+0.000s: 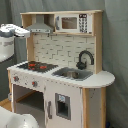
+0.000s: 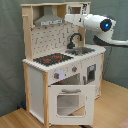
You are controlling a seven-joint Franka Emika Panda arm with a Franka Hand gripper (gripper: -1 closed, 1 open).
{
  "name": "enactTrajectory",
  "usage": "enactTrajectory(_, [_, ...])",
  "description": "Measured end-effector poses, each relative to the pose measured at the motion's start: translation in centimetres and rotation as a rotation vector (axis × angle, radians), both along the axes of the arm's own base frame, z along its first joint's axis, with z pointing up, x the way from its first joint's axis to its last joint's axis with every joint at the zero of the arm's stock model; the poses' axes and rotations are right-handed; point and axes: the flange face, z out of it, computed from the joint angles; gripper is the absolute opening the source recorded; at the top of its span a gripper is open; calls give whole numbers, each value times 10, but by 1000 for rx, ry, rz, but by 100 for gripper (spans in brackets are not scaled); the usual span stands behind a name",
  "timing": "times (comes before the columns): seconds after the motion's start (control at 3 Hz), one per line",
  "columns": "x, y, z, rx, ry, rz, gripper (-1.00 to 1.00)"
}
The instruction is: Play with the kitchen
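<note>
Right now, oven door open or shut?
Open. In the second exterior view the oven door tilts outward from the kitchen, with a dark gap above its top edge.

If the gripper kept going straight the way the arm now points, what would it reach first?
Probably the kitchen's upper shelf with the microwave: in the second exterior view the arm points toward it. The gripper itself isn't clearly visible, so depth is uncertain.

Both exterior views are evenly and softly lit, with no hard shadows and no strong glare. Both are soft and slightly blurred, so fine detail on the kitchen (image 1: pixel 60 65) is smeared; its knobs and tile lines look fuzzy. In the first exterior view the robot arm (image 1: pixel 11 37) at the left edge is pale and washed out. In the second exterior view a blue light (image 2: pixel 105 24) glows on the arm, and the open oven recess (image 2: pixel 67 82) lies in mild shade.
</note>
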Motion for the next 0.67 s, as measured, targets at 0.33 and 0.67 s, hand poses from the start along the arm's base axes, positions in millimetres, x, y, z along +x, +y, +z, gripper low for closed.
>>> enactTrajectory(0.33, [-13,25,-23,-16,-3,-30,100])
enactTrajectory(0.67, [-31,58,-57,-42,-14,-24,100])
